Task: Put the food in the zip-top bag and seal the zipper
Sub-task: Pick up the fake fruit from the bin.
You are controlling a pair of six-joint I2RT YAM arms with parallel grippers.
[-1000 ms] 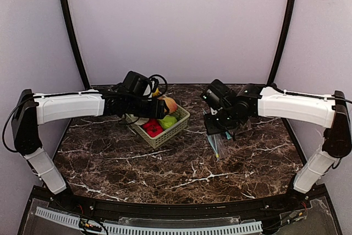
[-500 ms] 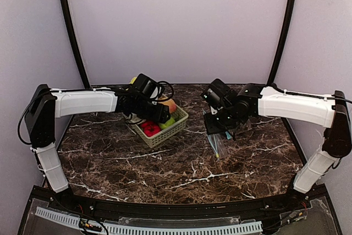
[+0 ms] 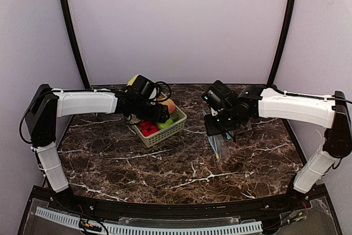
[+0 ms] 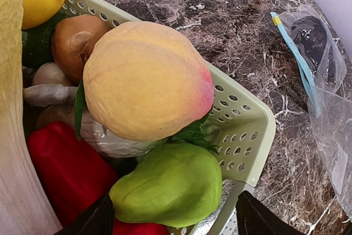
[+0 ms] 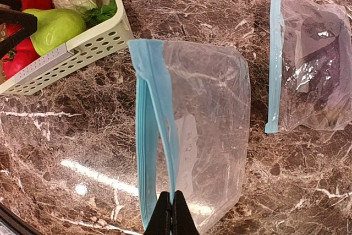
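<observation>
Plainly, one basket holds one peach, beside two zip-top bags.

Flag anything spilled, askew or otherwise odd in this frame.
Nothing is spilled or damaged. One oddity: a second zip-top bag, something dark inside, lies flat on the table beside the empty bag pinched in the right gripper. The peach sits high on the heaped basket.

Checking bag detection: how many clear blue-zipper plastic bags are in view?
2. One bag, pinched in the right gripper, beside the pale green basket; the other bag flat on the dark marble table, farther right. Arms could hide more.
</observation>
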